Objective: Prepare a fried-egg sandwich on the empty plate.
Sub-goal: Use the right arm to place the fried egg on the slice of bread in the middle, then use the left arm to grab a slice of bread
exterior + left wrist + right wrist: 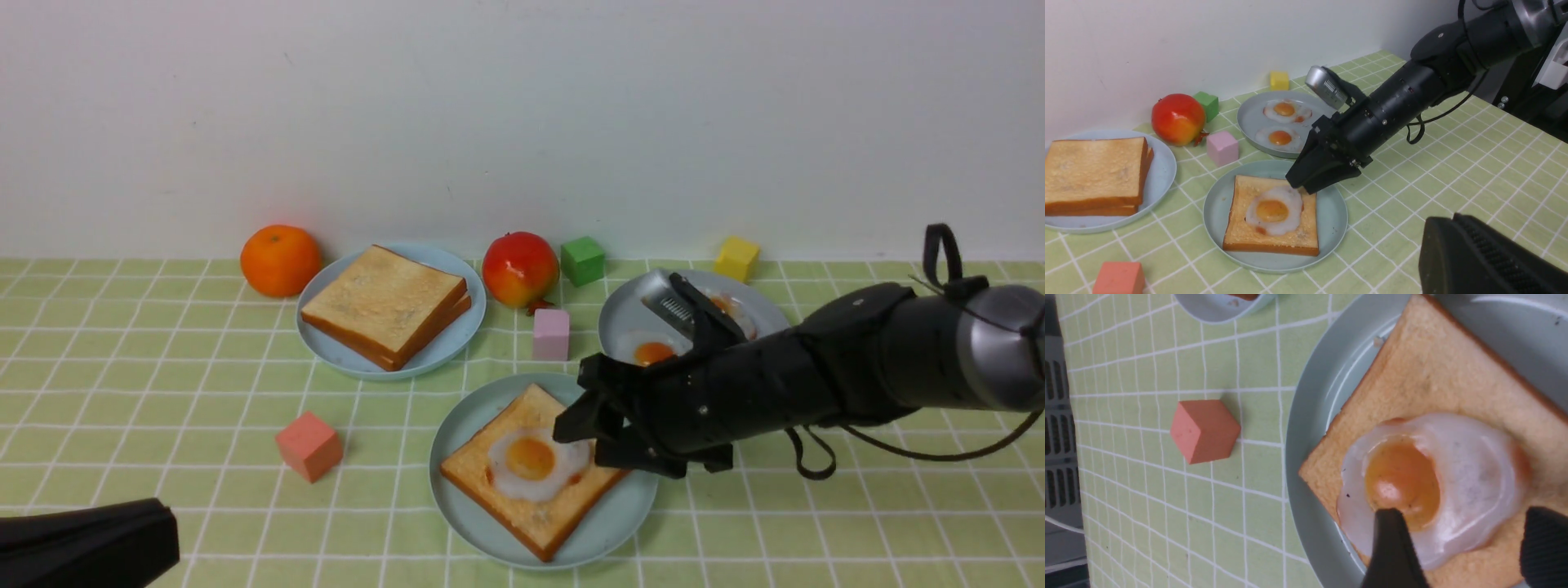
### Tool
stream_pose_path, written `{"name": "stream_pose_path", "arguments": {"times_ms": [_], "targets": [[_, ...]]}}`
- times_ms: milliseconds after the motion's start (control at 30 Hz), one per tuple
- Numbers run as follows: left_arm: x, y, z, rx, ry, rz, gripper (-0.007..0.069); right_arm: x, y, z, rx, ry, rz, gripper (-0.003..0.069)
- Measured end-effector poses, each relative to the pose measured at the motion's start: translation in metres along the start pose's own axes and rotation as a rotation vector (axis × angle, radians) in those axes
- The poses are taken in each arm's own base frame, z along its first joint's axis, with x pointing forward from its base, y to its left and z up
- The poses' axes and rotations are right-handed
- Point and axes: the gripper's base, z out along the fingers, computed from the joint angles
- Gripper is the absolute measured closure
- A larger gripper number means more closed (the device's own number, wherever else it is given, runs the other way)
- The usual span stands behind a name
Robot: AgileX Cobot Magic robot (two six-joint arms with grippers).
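Front view: the desk [816,531], under a green checked cloth, carries everything. My right arm [816,376] reaches in from the right, low over the desk and across the near edge of the grey-blue plate [620,322]. My right jaws stand wide over the right side of the mint-green plate [629,514]. In the right wrist view, the fingertips [1392,547] are well apart, above the white of the fried egg [535,461], holding nothing. My left jaws sit at the near left corner of the desk, pressed together with nothing between them.

The mint-green plate is the nearest one, at the middle of the desk. One toast slice [522,510] lies flat on it, with the fried egg uncovered on top, yolk up. To the rear left, the sky-blue plate [453,339] holds two stacked toast slices [384,302]. The grey-blue plate holds two spare eggs [649,351], one partly hidden by my arm.

An orange [280,260] sits left of the sky-blue plate and a red fruit [520,268] right of it. A salmon cube [309,445] lies left of the mint-green plate, and a pink cube [551,333] just behind it. A green cube [583,260] and a yellow cube [736,258] stand near the wall.
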Motion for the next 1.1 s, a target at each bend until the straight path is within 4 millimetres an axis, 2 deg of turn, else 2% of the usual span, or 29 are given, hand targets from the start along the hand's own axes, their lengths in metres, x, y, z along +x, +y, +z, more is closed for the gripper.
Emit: {"name": "stream_pose_path", "arguments": {"times_ms": [67,200,233,267,300,400,533,567,633,733,767,800,833,900,933,1000,1067,1100], "targets": [[0.001,0.000,0.000,-0.001,0.014,0.000,0.0603,-0.004,0.001,-0.010,0.003,-0.010,-0.032,0.0200],[0.006,0.001,0.005,-0.007,0.080,-0.030,0.0601,-0.015,0.004,-0.056,0.065,-0.048,-0.131,0.0206],[0.008,0.001,0.010,-0.014,0.112,-0.065,0.0600,-0.017,0.008,-0.076,0.090,-0.064,-0.168,0.0229],[0.008,0.001,0.011,-0.015,0.118,-0.071,0.0600,-0.016,0.009,-0.079,0.093,-0.061,-0.173,0.0237],[0.010,0.002,0.019,-0.028,0.164,-0.120,0.0600,-0.015,0.013,-0.098,0.124,-0.070,-0.204,0.0272],[0.018,0.004,0.042,-0.069,0.292,-0.179,0.0610,-0.004,0.027,-0.139,0.196,-0.080,-0.311,0.0361],[0.022,0.008,0.083,-0.126,0.467,-0.187,0.0638,0.021,0.043,-0.191,0.287,-0.086,-0.386,0.0511],[0.019,0.008,0.093,-0.132,0.487,-0.184,0.0638,0.028,0.047,-0.204,0.302,-0.102,-0.405,0.0540],[0.011,0.009,0.124,-0.153,0.555,-0.171,0.0638,0.046,0.054,-0.234,0.346,-0.128,-0.452,0.0613],[0.003,0.015,0.161,-0.194,0.620,-0.137,0.0638,0.066,0.061,-0.261,0.355,-0.162,-0.495,0.0659],[0.002,0.016,0.164,-0.198,0.624,-0.136,0.0638,0.068,0.061,-0.263,0.355,-0.161,-0.497,0.0662],[0.002,0.022,0.178,-0.222,0.654,-0.140,0.0638,0.074,0.063,-0.269,0.350,-0.174,-0.509,0.0664],[-0.006,0.033,0.199,-0.252,0.668,-0.145,0.0638,0.084,0.067,-0.282,0.338,-0.206,-0.534,0.0665],[-0.012,0.057,0.232,-0.297,0.709,-0.154,0.0638,0.097,0.069,-0.293,0.325,-0.233,-0.567,0.0665],[-0.012,0.059,0.235,-0.300,0.713,-0.156,0.0638,0.099,0.069,-0.295,0.322,-0.243,-0.572,0.0665],[-0.016,0.089,0.269,-0.323,0.758,-0.177,0.0638,0.112,0.070,-0.306,0.308,-0.284,-0.601,0.0665],[-0.016,0.111,0.294,-0.330,0.799,-0.191,0.0638,0.120,0.069,-0.310,0.302,-0.302,-0.611,0.0662],[-0.019,0.112,0.294,-0.332,0.787,-0.191,0.0638,0.121,0.068,-0.310,0.302,-0.304,-0.612,0.0662]]}}
